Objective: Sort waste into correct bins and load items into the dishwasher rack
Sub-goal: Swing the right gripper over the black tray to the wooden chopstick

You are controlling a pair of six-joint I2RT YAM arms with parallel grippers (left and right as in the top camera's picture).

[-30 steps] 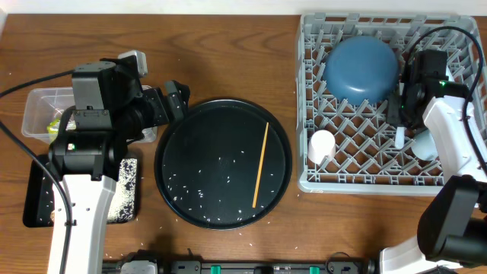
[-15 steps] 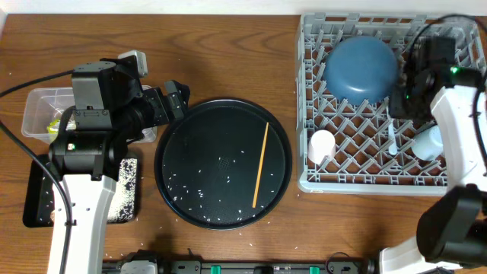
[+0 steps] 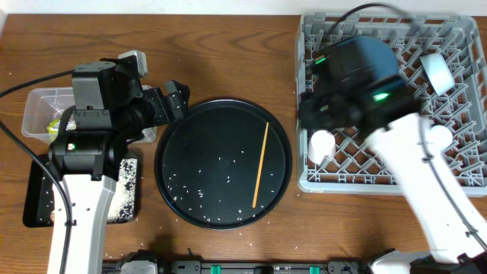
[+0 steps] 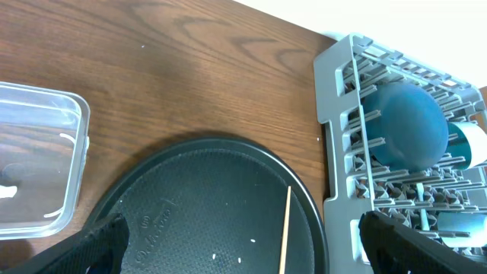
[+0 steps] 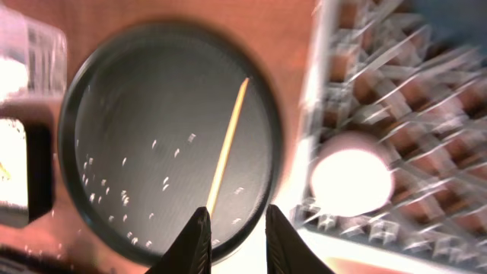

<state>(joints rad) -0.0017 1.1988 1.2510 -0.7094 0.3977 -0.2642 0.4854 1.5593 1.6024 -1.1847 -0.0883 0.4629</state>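
The thin wooden chopstick (image 3: 260,165) lies on the large round black tray (image 3: 190,122) among loose white rice grains (image 3: 190,194). The grey dishwasher rack (image 3: 380,181) holds the pale blue bowl (image 4: 407,129), a pink cup (image 3: 321,144) and a light blue cup (image 3: 437,72). My right arm (image 3: 350,84) reaches over the rack's left side and hides most of the bowl from overhead. My right gripper (image 5: 237,236) is nearly closed and empty above the tray's right edge, near the chopstick (image 5: 227,148). My left gripper (image 3: 171,103) is open and empty over the tray's left rim.
The clear plastic tub (image 3: 38,103) with a yellow-green wrapper (image 3: 55,123) stands at the far left. The flat black tray (image 3: 34,199) in front of it holds white waste (image 3: 125,190). Rice grains lie scattered on the table by the front edge.
My right arm has swung left from the rack's right side to its left edge, towards the round tray. The pale spoon it held stayed in the rack. The left arm has not moved.
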